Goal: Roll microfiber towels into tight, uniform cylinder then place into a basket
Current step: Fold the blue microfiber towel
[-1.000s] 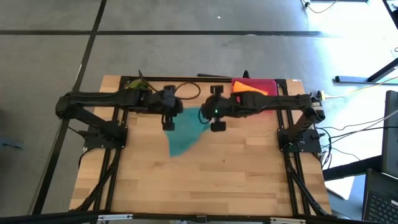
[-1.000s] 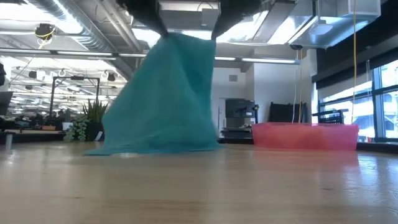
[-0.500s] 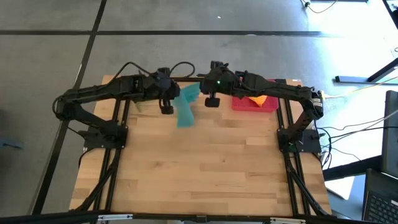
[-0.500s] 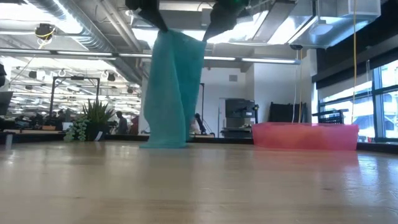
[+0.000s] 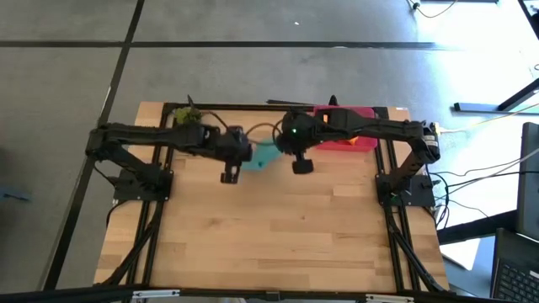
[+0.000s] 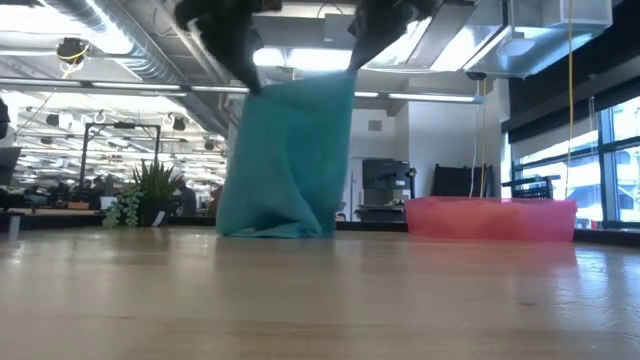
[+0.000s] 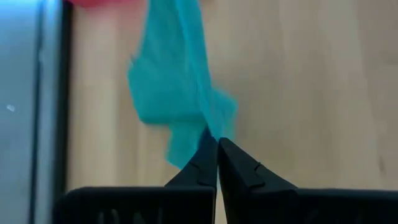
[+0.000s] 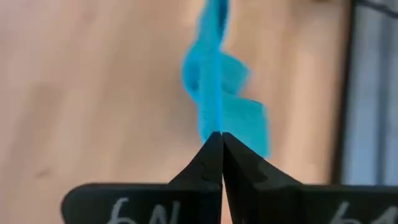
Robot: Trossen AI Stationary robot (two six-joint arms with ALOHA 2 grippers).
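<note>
The teal microfiber towel (image 6: 285,160) hangs between my two grippers near the table's far edge. Its bunched lower end (image 6: 268,230) rests on the wood. From above, the towel (image 5: 264,156) shows as a small teal patch between the arms. My left gripper (image 6: 250,85) is shut on its upper left corner and my right gripper (image 6: 352,62) on its upper right corner. The pink-red basket (image 6: 490,218) stands at the far right. An orange towel (image 5: 352,130) lies in the basket (image 5: 366,112), half hidden by my right arm. My left gripper pinches the towel's upper left corner (image 7: 209,127) between its two fingertips, slanting down from above. The cloth hangs below the fingers, its lower end crumpled on the table. One layer or several, I cannot tell. My right gripper pinches the towel's upper right corner (image 8: 214,124) between its two fingertips, also slanting down from above. The top edge (image 6: 300,82) runs nearly straight between the two holds. The cloth falls in loose folds to the table.
Bare wooden table (image 5: 278,236) stretches from the towel to the near edge. A black frame rail (image 7: 53,93) runs along the table's far edge behind the towel. Cables and a small green thing (image 5: 187,112) lie at the far left corner.
Both grippers swung up toward the far edge with the towel, then came back a little toward the near edge and down. The towel's lower part, which trailed toward the near edge, has been dragged toward the far edge. It now hangs straighter, bunched at the bottom.
</note>
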